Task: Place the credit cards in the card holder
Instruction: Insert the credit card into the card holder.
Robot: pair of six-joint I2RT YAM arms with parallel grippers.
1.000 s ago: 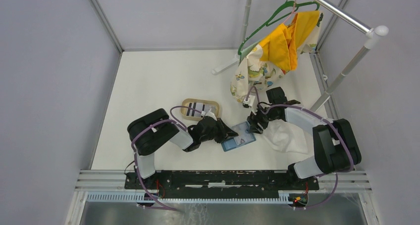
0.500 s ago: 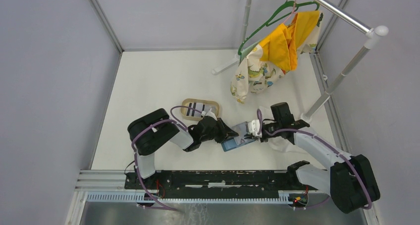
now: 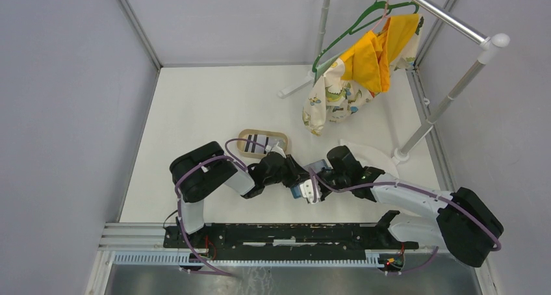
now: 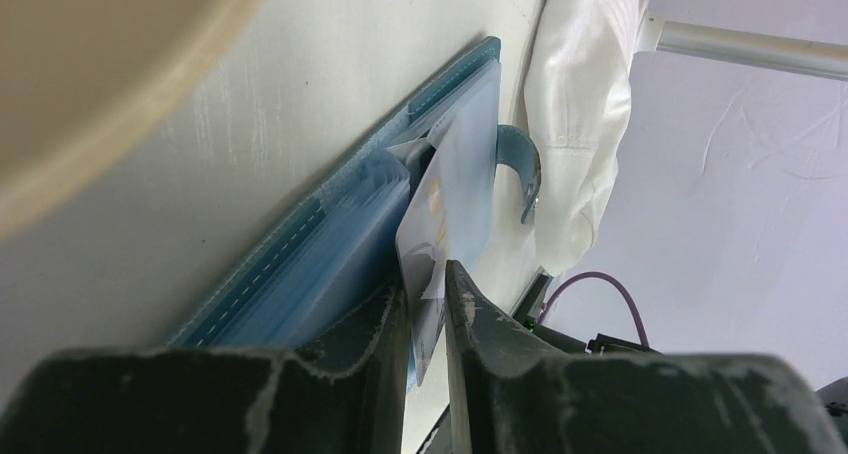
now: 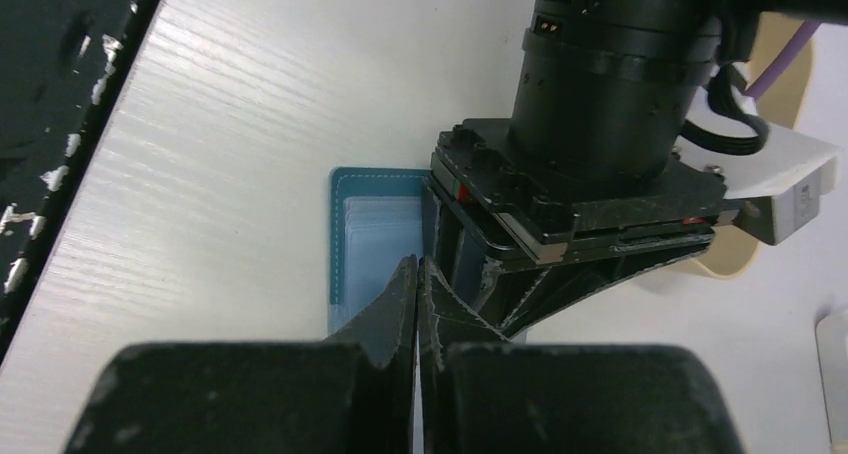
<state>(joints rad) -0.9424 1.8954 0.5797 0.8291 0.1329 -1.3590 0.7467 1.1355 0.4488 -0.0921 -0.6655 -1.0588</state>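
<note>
Swinging my right claw off the white cloth, I closed it just above the flat blue fold-over wallet, likely to steady it, while my left claw clamped a thin pale card at its pocket.

arms: black joints, white links | cables: purple | hands: scuffed black

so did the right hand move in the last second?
Yes. The right hand swung away from the rack foot, leftward and toward the near edge, and now sits over the blue card holder.
</note>
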